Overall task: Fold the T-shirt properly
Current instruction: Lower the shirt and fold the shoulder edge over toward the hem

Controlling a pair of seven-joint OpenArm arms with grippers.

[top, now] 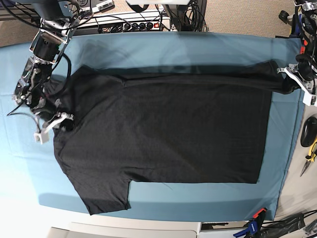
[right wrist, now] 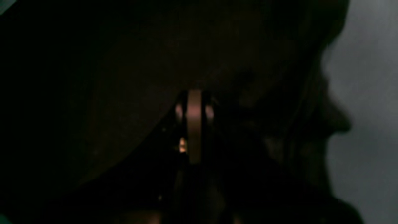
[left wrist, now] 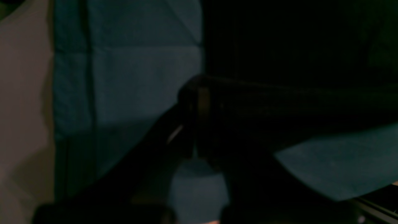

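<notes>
Both grippers, left (top: 292,79) and right (top: 58,121), pinch the shirt (top: 168,134) at opposite ends, apparently mid-fold; next they should let go of the raised edge.

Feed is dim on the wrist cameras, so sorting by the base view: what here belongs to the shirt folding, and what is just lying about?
Belongs to the job:
T-shirt
left gripper
right gripper
teal table cloth

Lying about:
power strip
yellow-handled pliers
clamps
</notes>
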